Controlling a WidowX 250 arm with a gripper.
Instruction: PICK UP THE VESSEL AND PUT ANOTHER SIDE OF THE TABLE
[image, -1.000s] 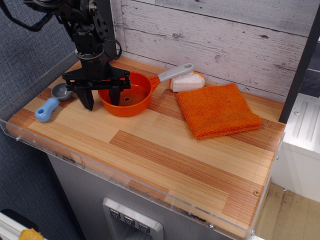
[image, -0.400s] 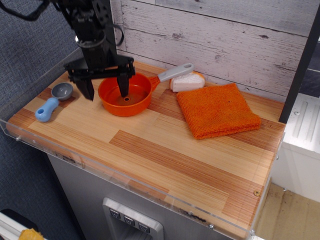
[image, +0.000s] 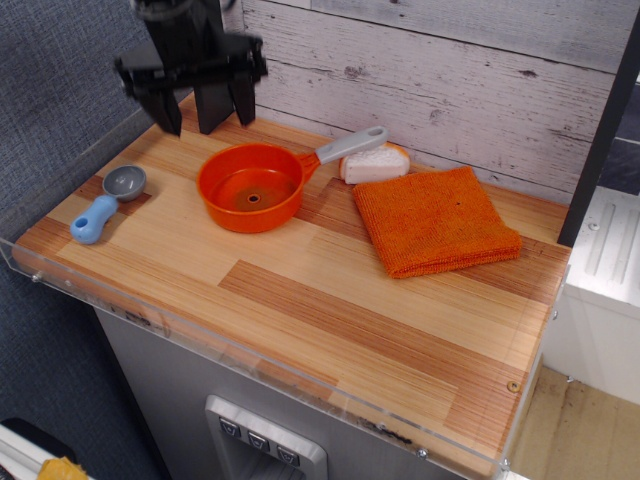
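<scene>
The vessel (image: 251, 188), a round orange saucepan with a grey loop-ended handle pointing back right, rests on the table (image: 320, 300) at its left rear. A small dark mark shows at its centre. My gripper (image: 205, 110) hangs above and behind the vessel's left rim, clear of it. Its black fingers (image: 167, 108) are spread apart and hold nothing.
A small grey scoop with a blue handle (image: 103, 204) lies at the left edge. A white and orange wedge (image: 375, 163) sits by the back wall. A folded orange cloth (image: 435, 220) lies at the right rear. A clear acrylic edge runs along the front.
My gripper has risen from straddling the vessel's left rim to well above it, staying open. The vessel stayed on the table.
</scene>
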